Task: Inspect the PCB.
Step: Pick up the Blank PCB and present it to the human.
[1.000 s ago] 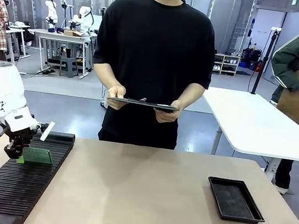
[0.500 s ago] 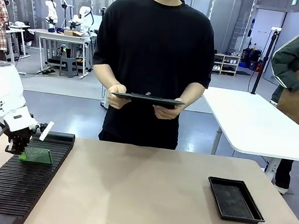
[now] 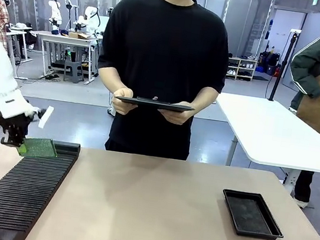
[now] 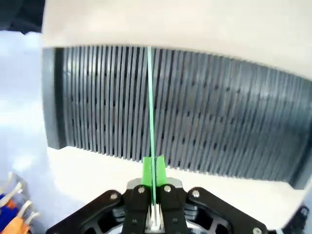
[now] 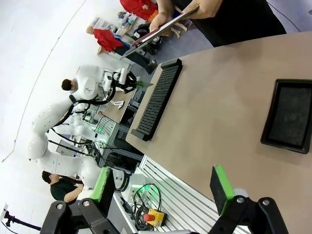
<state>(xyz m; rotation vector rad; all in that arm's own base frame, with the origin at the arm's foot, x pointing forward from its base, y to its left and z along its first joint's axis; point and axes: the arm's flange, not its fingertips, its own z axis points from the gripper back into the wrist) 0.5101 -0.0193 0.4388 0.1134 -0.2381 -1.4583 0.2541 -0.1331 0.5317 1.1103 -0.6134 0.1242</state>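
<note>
The left gripper [image 3: 19, 141] has risen and drawn back toward the left edge of the table [image 3: 152, 214] since a second ago, taking the circuit board [image 3: 38, 147] up from the slotted rack [image 3: 24, 196]. The board now hangs tilted above the rack's far left corner. It seems clear of the slots, though the angle leaves that unsure. In the left wrist view the green pads [image 4: 146, 170] are clamped on the board, seen edge-on as a thin green line. The right gripper [image 5: 162, 187] hangs high over the table, its fingers [image 5: 222, 187] spread wide with nothing between them, and the black tray [image 3: 251, 215] lies below. The person [image 3: 164, 55] at the far side holds a clipboard [image 3: 153, 103] level in both hands [image 3: 123, 100].
</note>
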